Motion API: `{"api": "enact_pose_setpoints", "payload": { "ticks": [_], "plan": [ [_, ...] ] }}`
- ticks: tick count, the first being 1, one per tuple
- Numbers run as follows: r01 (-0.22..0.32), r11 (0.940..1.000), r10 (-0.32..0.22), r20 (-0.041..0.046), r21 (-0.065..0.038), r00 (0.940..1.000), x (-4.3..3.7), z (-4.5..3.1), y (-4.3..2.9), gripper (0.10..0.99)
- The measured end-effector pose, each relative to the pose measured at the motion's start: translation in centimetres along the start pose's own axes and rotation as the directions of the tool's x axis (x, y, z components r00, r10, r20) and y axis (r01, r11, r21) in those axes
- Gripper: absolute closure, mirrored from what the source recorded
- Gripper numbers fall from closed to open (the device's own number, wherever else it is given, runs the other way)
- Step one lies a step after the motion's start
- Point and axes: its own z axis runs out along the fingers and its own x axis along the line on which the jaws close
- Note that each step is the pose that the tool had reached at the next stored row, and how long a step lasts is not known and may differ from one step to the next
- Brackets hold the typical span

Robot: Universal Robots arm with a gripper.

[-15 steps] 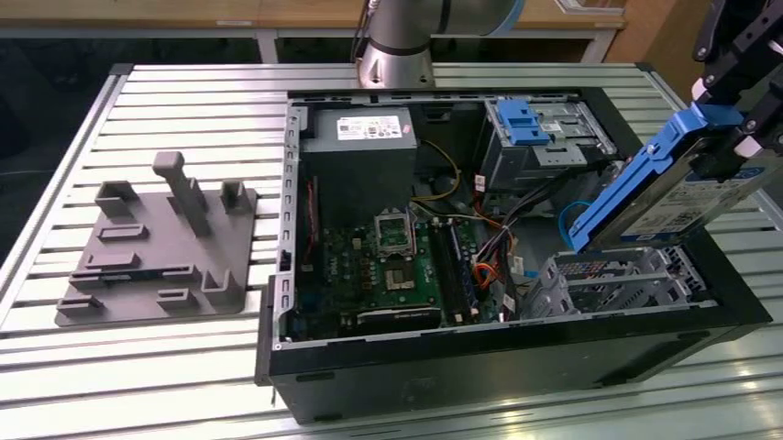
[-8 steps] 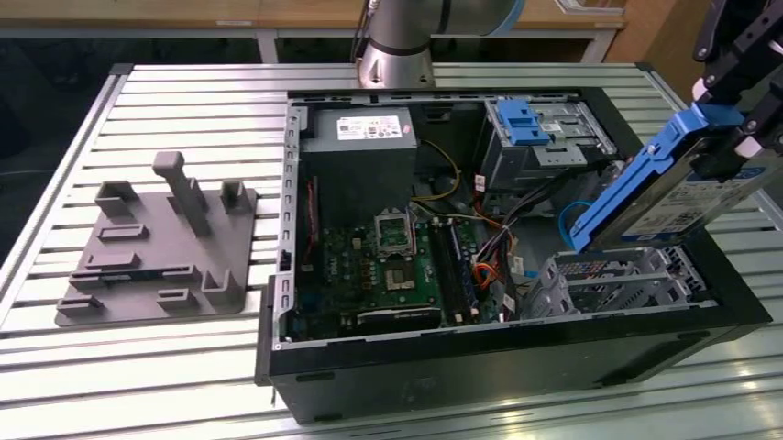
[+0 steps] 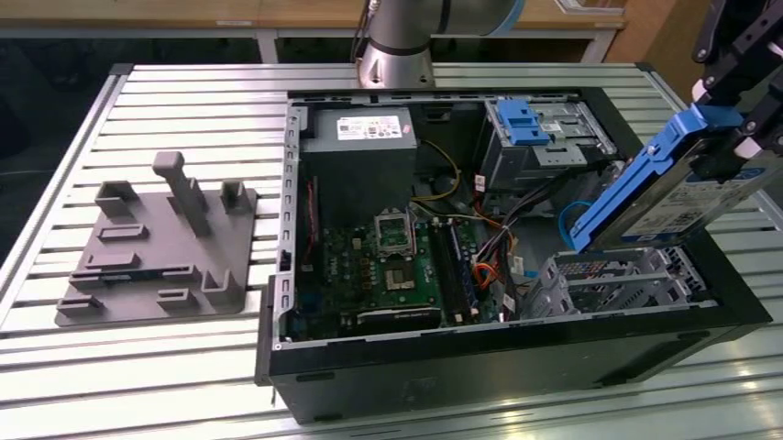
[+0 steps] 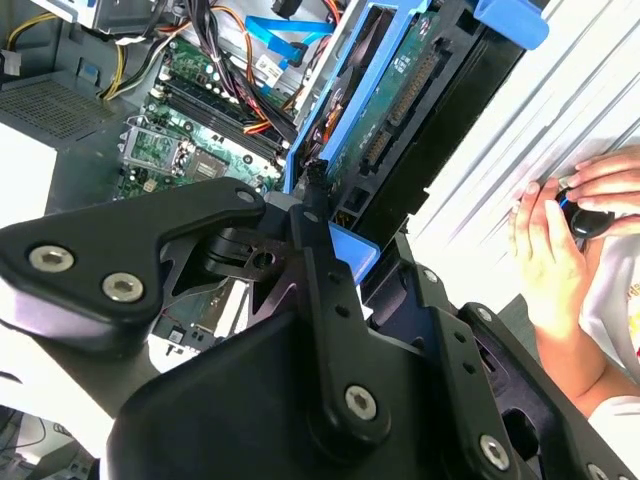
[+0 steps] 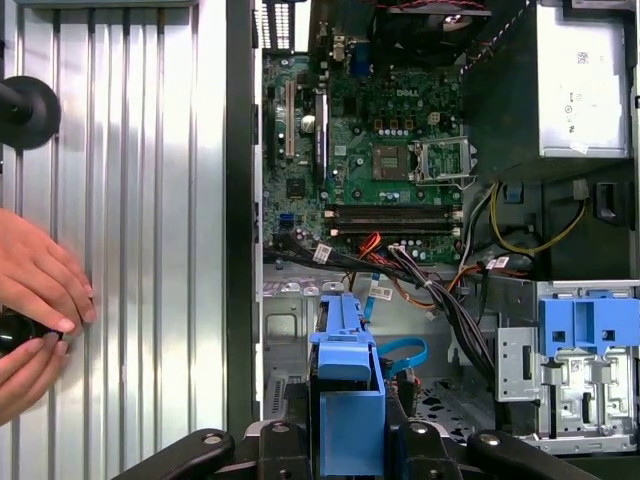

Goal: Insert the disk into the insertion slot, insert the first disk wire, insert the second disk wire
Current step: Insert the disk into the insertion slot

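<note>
Black linkage gripper (image 5: pixel 348 440): fingers pressed in from both sides, pinching the disk (image 5: pixel 347 385), a flat silver hard drive with a white label in a bright blue plastic carrier. The grip sits on the carrier's upper end. The contact faces are masked by the gripper's own links in both wrist views. In the exterior view the gripper (image 3: pixel 738 137) is cut off by the picture's right edge.

The disk (image 3: pixel 661 206) hangs tilted, its upper end toward the exterior view's right. Its lower end is over the insertion slot (image 3: pixel 618 280), a low silver perforated metal cage in the near right corner of the open black computer case (image 3: pixel 490 371). The lower edge looks just above the cage rim and is possibly touching it; cannot tell. Not yet seated. In the second wrist view the disk (image 4: pixel 400 90) shows its green circuit-board underside.

Just beside the cage lies a loose flat blue cable (image 5: pixel 400 352) with its ends hidden, next to a bundle of coloured wires (image 5: pixel 420 275). Which of these serve the disk is hard to make out.

Further in:
- green motherboard (image 3: pixel 391 266)
- grey power supply box (image 3: pixel 355 128)
- taller grey bay with blue plastic latch (image 3: pixel 526 124)

The case rests on a slatted aluminium table (image 3: pixel 183 92). A grey moulded fixture (image 3: pixel 159 247) sits well apart on the exterior view's left.

A person's hands (image 5: pixel 40 300) rest on the table outside the case wall, closed around a small black object that is cut off in the first wrist view.
</note>
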Motion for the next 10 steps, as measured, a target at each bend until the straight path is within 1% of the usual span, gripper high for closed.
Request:
{"api": "enact_pose_setpoints", "payload": {
  "ticks": [10],
  "plan": [
    [0.000, 1.0000, 0.000, -0.0002, 0.000, 1.0000, -0.02, 0.18, -0.36, 0.722]
  ]
}}
